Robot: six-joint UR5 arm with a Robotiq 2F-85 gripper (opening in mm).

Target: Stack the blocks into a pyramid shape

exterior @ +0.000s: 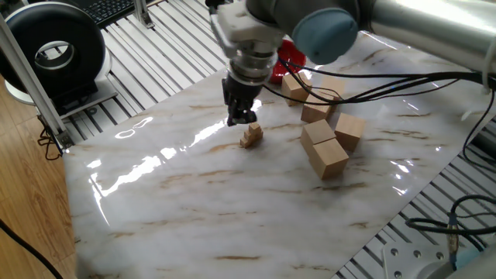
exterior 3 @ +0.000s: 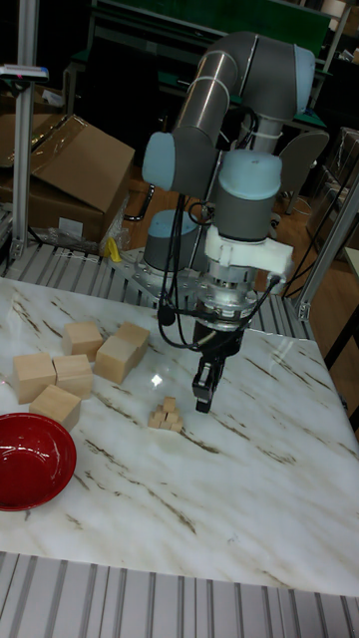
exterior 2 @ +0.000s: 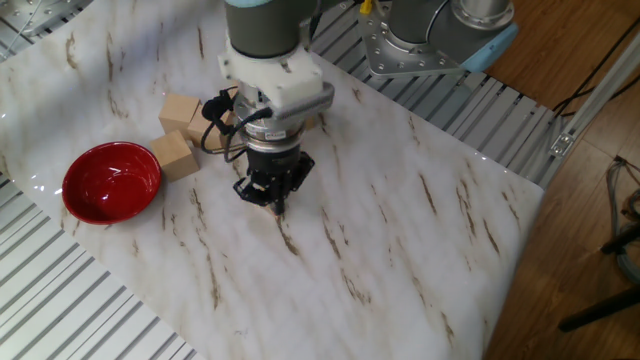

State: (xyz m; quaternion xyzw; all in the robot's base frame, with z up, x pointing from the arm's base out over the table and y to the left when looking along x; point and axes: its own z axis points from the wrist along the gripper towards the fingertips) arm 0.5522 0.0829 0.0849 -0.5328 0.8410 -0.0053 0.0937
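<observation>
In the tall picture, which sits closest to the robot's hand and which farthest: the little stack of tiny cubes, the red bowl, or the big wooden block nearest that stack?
From the hand outward:
1. The pile of tiny cubes, just to its left in the picture, on the marble.
2. The big wooden block, farther left and back.
3. The red bowl, at the far left edge.

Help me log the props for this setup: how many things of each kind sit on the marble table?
Tiny tan cubes, stacked in one small pile: 6, as best the tall fixed view shows
Large wooden blocks: 6, counting the long piece as two blocks side by side
Red bowl: 1
Total: 13
</observation>
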